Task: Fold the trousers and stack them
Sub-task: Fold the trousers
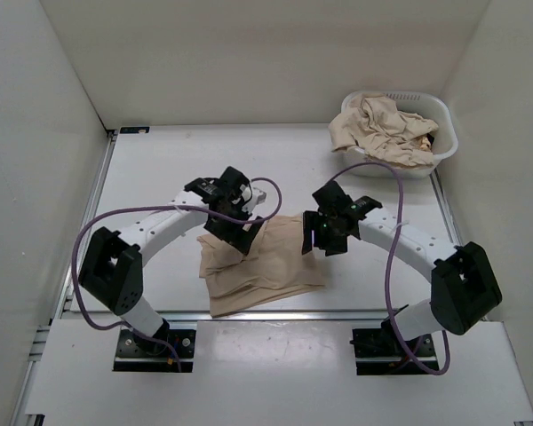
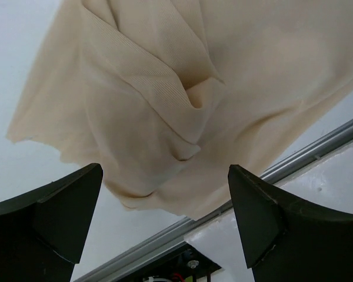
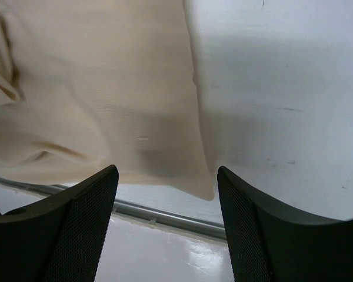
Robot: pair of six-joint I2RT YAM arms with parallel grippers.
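We see the trousers (image 1: 265,264) lying at the lower centre of the top view. Our left gripper (image 2: 165,176) and right gripper (image 3: 166,173) hover over them, both with jaws wide apart.

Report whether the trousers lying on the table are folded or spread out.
Neither: the trousers lie rumpled, partly flat and partly bunched up, with no separate legs showing, and the left wrist view shows overlapping layers.

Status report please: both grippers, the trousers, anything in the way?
Left gripper open, empty. Right gripper open, empty. Trousers lie rumpled on table. No obstacle seen.
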